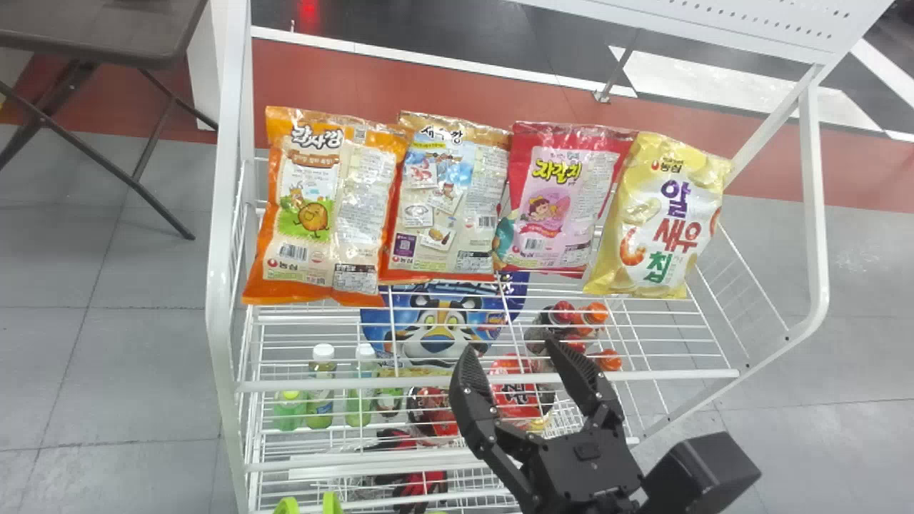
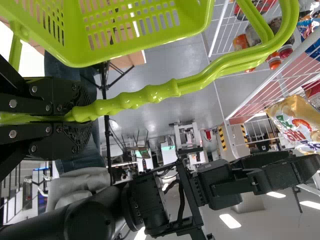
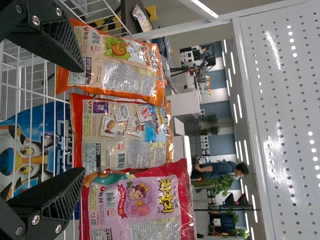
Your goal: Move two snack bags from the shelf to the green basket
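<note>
Across the wire shelf, in the head view, lean an orange bag (image 1: pixel 325 214), a brown-orange bag (image 1: pixel 446 207), a pink-red bag (image 1: pixel 560 203) and a yellow bag (image 1: pixel 660 214). My right gripper (image 1: pixel 510 346) stands open at the shelf's front edge, nearer than the bags, nothing between its fingers. In the right wrist view, the right gripper (image 3: pixel 82 120) spreads its fingers before the brown-orange bag (image 3: pixel 122 132), not closed on it. My left gripper (image 2: pixel 85 116) is shut on the handle (image 2: pixel 145 97) of the green basket (image 2: pixel 125 47). Only part of the basket's inside shows.
The white rack's side frame (image 1: pixel 225 214) rises left of the bags, its right side rail (image 1: pixel 817 214) beyond the yellow one. Lower shelves hold bottles (image 1: pixel 321 385), a blue tiger-face bag (image 1: pixel 435 325) and red packages. A dark folding table (image 1: pixel 107 32) stands at the far left.
</note>
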Action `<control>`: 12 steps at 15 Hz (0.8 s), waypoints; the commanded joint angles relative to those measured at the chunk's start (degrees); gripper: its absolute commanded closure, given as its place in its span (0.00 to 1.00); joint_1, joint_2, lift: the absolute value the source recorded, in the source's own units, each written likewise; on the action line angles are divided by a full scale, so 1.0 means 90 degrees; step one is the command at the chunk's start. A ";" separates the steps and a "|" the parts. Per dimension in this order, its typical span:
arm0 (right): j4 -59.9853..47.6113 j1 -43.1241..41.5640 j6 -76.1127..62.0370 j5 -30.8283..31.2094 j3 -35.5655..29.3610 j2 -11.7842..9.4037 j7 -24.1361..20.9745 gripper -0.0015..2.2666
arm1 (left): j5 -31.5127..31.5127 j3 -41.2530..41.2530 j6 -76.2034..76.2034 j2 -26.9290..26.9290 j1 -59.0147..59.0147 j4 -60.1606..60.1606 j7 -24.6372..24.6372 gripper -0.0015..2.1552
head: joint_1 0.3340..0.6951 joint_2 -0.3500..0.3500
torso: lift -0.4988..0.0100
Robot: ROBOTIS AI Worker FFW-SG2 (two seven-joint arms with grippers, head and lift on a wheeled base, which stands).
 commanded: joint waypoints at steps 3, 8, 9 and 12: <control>0.0000 0.0002 0.0005 0.0027 0.0019 0.0000 0.0000 0.05 | -0.0009 -0.0014 -0.0012 0.0000 0.0010 0.0013 -0.0001 0.95 | 1.00 0.00 | 0.95; 0.0000 0.0002 0.0005 0.0027 0.0019 0.0000 0.0000 0.05 | -0.0019 -0.0053 -0.0012 0.0010 0.0010 0.0013 -0.0001 0.95 | 1.00 0.00 | 0.95; 0.0000 -0.0007 0.0005 0.0027 0.0019 0.0000 0.0000 0.05 | -0.0019 -0.0053 -0.0012 0.0010 0.0010 0.0013 -0.0011 0.95 | 1.00 0.00 | 0.95; 0.0029 -0.0369 0.0142 0.0281 0.0371 -0.0010 -0.0049 0.05 | -0.0146 -0.0210 -0.0012 0.0049 0.0049 0.0022 -0.0031 0.95 | 1.00 0.00 | 0.95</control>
